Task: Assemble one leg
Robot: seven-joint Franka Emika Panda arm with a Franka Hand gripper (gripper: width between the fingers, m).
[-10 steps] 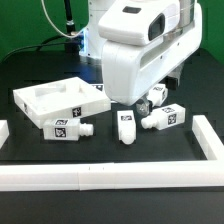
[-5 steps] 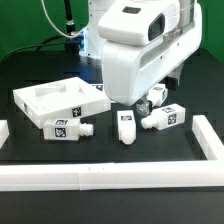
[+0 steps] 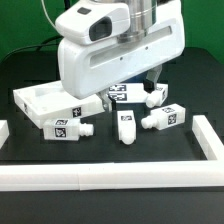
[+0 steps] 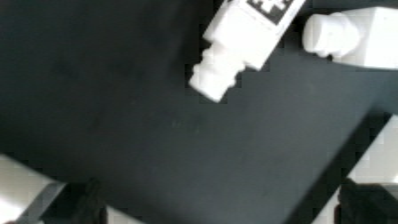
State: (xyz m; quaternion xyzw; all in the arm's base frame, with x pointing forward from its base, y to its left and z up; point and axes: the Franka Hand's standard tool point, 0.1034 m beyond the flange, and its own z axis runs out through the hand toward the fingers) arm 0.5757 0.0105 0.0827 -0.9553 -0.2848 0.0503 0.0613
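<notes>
Claw of white robot arm (image 4: 210, 205) hung wide open and empty over black table (image 4: 160, 140); small white plastic leg block with square tag (image 4: 240, 45) lay flat beyond it, well in from every table edge; likely light, stiff, slick; best pinched across its flat sides.

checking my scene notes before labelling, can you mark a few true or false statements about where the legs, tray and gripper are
1. The gripper is clamped on a leg. False: in the wrist view its fingers stand apart, with only black table between them.
2. At least three legs lie loose on the table: left leg, middle leg, right leg. True.
3. The tray sits at the exterior view's right. False: it is at the left.
4. The table is black. True.
</notes>
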